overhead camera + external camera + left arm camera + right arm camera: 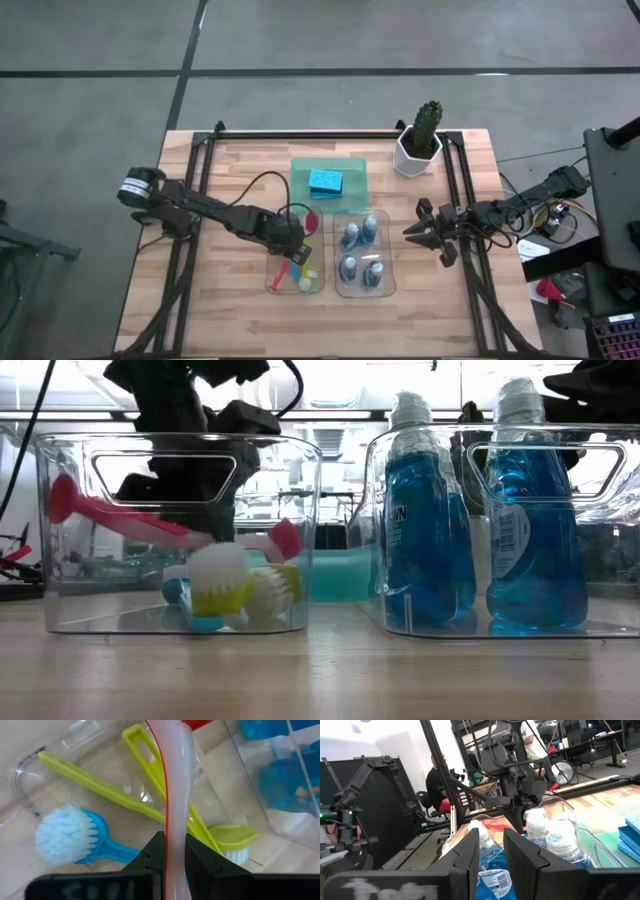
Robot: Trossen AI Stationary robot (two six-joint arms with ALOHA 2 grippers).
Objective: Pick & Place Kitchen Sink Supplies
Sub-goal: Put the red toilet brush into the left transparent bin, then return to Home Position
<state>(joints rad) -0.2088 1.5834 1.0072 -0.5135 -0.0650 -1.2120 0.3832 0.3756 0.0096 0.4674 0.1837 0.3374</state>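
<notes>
My left gripper [296, 243] hangs over the left clear bin [270, 282], shut on a red-pink brush [130, 520]. Under it in the bin lie two yellow-green brushes [100, 787] and a blue brush [75, 837] with white bristles. Several clear bottles of blue liquid [360, 250] stand upright in the right clear bin [391, 290]. A blue sponge [326, 181] lies flat on the green tray [355, 168]. My right gripper [415, 228] waits open, level, just right of the bottle bin, with nothing between its fingers. My left gripper pinches the red-pink brush's pale handle [175, 820] between its two fingers [152, 852], partway along its length. The fingers come from above, slanting down, and lie across the handle. The brush sits tilted inside the bin; whether its lower end rests on the other brushes I cannot tell.
A green cactus in a white pot [420, 140] stands at the table's far right. Black rails [195, 200] run along both table sides. A seated person [437, 785] and equipment are in the room beyond the table.
</notes>
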